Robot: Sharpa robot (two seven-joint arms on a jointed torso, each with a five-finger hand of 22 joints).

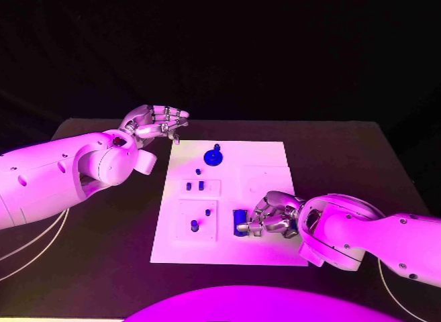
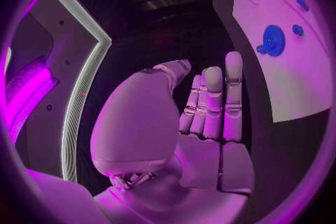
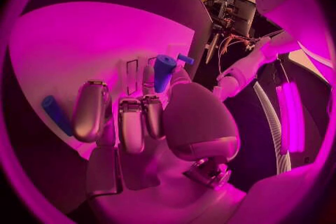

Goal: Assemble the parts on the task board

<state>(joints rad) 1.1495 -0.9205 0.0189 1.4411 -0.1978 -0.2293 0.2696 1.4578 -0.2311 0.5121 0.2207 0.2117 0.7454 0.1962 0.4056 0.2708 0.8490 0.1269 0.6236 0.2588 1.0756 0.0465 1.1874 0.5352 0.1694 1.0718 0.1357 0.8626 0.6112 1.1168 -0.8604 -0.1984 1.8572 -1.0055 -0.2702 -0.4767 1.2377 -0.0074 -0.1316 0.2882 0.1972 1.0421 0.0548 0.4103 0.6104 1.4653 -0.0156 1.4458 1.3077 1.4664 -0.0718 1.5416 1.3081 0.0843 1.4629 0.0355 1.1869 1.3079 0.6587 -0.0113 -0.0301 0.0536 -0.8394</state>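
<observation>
Right hand [image 1: 268,218] pinches a small blue peg [image 3: 164,71] at the white board's [image 1: 264,178] 5 o'clock; it looks light, rigid, slick plastic, so grip mid-shaft. Left hand [image 1: 154,123] hovers off the board's 11 o'clock corner, fingers loosely curled and holding nothing.

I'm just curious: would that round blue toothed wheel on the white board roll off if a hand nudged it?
Probably not: the gear seems to lie flat on the task board, so it should slide. It looks stiff and light. The left hand is off the board.

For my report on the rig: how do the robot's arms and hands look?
Both arms have smooth, rounded white shells, tinted by the coloured light. The left hand and right hand are silver metal with segmented fingers. Thin pale cables hang beside the left arm.
</observation>
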